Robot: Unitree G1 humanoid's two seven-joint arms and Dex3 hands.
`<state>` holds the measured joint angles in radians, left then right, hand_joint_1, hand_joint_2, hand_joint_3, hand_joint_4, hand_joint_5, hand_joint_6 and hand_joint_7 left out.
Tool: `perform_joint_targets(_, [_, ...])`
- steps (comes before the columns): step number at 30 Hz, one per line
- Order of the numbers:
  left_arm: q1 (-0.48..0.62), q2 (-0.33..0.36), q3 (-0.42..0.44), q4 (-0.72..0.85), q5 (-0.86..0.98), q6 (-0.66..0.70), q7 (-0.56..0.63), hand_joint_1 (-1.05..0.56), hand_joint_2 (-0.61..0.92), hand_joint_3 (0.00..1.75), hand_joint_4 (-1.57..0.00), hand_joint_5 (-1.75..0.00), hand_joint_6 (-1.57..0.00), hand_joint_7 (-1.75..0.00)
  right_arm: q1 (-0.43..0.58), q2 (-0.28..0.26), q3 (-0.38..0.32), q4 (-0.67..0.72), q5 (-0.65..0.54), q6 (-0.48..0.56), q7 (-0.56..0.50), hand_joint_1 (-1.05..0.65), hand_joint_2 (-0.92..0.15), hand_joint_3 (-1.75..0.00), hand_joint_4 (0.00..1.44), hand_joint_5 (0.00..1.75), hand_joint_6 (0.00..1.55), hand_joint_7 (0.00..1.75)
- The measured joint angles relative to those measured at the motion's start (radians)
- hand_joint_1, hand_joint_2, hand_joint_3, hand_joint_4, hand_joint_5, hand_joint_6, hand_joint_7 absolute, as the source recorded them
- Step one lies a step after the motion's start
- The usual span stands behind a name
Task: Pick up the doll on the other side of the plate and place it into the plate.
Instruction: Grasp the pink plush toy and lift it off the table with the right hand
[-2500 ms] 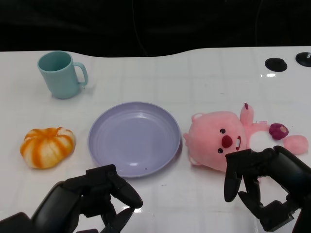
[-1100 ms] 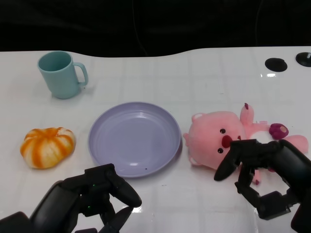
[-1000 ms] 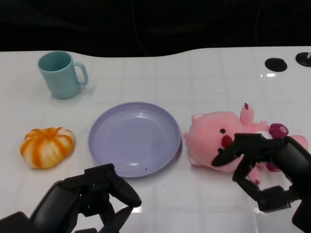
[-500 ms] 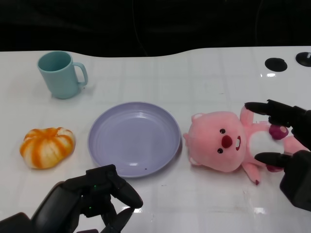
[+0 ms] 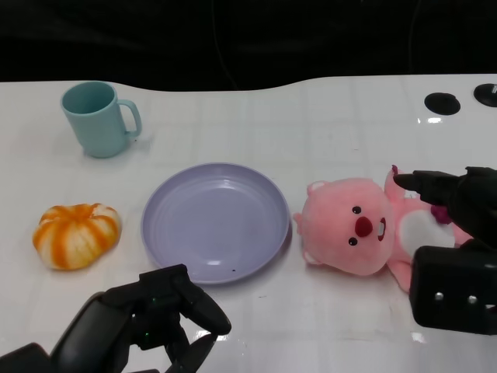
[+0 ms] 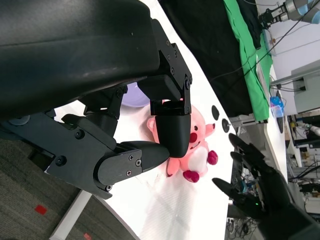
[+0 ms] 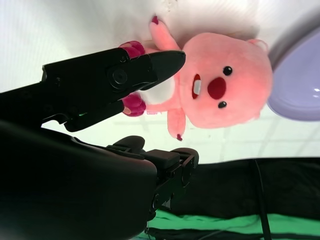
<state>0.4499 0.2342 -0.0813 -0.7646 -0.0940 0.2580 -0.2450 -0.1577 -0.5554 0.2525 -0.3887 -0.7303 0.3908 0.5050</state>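
The right hand (image 5: 454,249), fingers apart, is hovering over the doll (image 5: 365,225) at right of the plate (image 5: 213,221); the left hand (image 5: 147,322), fingers curled on nothing, is waiting at lower left.

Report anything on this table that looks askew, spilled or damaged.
Nothing stands out. The pink doll lies on its back beside the empty purple plate; the teal mug stands upright, and the orange pumpkin looks intact.

Bright, even overhead light glares off the white table (image 5: 311,116) (shadows soft), and nearby wrist-view parts blur.
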Motion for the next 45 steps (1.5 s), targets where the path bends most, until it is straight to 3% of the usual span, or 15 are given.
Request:
perform_joint_targets(4, [0.009, -0.002, 0.000, -0.011, 0.000, 0.003, 0.000, -0.35, 0.62, 0.90, -0.69, -1.67, -0.74, -1.33, -0.026, 0.009, 0.042, 0.064, -0.047, -0.003, -0.001, -0.69, -0.92, -0.09, 0.06, 0.53, 0.28, 0.08])
perform_joint_targets(12, [0.017, -0.003, 0.000, -0.025, 0.001, 0.007, 0.000, -0.42, 0.67, 0.80, -0.68, -1.65, -0.76, -1.31, -0.103, 0.064, 0.103, 0.253, -0.088, -0.024, -0.046, -0.70, -0.92, -0.15, 0.09, 0.50, 0.31, 0.06])
perform_joint_targets(30, [0.044, 0.001, 0.006, -0.043, 0.003, 0.010, 0.000, -0.40, 0.69, 0.75, -0.68, -1.65, -0.76, -1.25, -0.327, 0.202, 0.187, 0.672, -0.094, -0.034, -0.161, -0.75, -0.92, -0.22, 0.13, 0.39, 0.36, 0.04])
perform_joint_targets(36, [0.061, 0.002, 0.013, -0.060, -0.014, 0.016, 0.000, -0.37, 0.67, 0.78, -0.68, -1.65, -0.77, -1.27, -0.397, 0.223, 0.234, 0.812, -0.109, -0.069, -0.227, -0.75, -0.92, -0.16, 0.26, 0.34, 0.47, 0.05])
perform_joint_targets(40, [0.065, 0.003, 0.019, -0.066, -0.033, 0.020, 0.000, -0.36, 0.65, 0.83, -0.67, -1.65, -0.77, -1.28, -0.447, 0.244, 0.264, 0.921, -0.112, -0.109, -0.306, -0.66, -0.92, -0.07, 0.40, 0.30, 0.64, 0.06])
perform_joint_targets(42, [0.066, 0.005, 0.020, -0.067, -0.034, 0.019, 0.000, -0.36, 0.65, 0.84, -0.66, -1.65, -0.76, -1.28, -0.464, 0.253, 0.268, 0.968, -0.107, -0.136, -0.348, -0.57, -0.92, -0.04, 0.49, 0.27, 0.76, 0.06])
perform_joint_targets(45, [0.066, 0.009, 0.021, -0.068, -0.034, 0.019, 0.000, -0.36, 0.65, 0.85, -0.66, -1.66, -0.76, -1.27, -0.490, 0.275, 0.260, 1.061, -0.085, -0.196, -0.451, -0.34, -0.88, -0.01, 0.85, 0.26, 1.06, 0.08])
